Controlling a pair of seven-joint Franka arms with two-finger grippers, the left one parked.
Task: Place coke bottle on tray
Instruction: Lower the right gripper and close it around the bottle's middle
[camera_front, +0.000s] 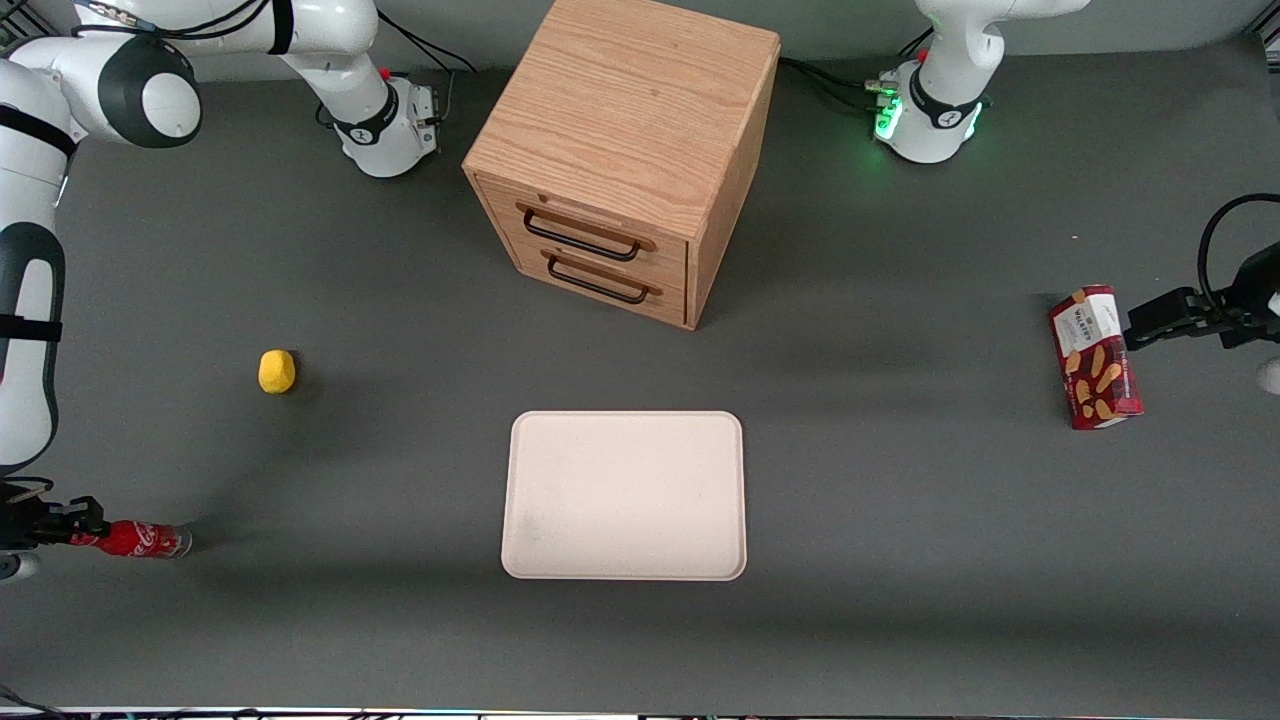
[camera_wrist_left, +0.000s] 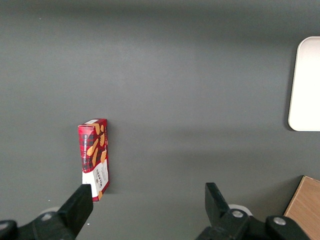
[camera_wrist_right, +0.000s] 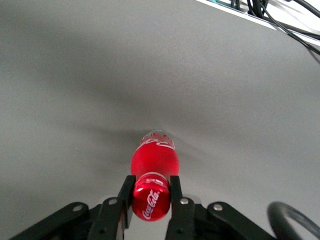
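The coke bottle (camera_front: 140, 540), small and red with white script, stands on the grey table near the working arm's end, close to the front camera. My right gripper (camera_front: 80, 532) is over its top. In the right wrist view the gripper (camera_wrist_right: 152, 187) has its two black fingers (camera_wrist_right: 125, 192) pressed against either side of the red cap, shut on it, and the bottle's body (camera_wrist_right: 155, 157) reaches down to the table. The cream-white tray (camera_front: 625, 495) lies flat at the table's middle, well away from the bottle, with nothing on it.
A wooden two-drawer cabinet (camera_front: 620, 150) stands farther from the front camera than the tray. A small yellow object (camera_front: 277, 371) lies between the bottle and the cabinet. A red snack box (camera_front: 1095, 357) sits toward the parked arm's end.
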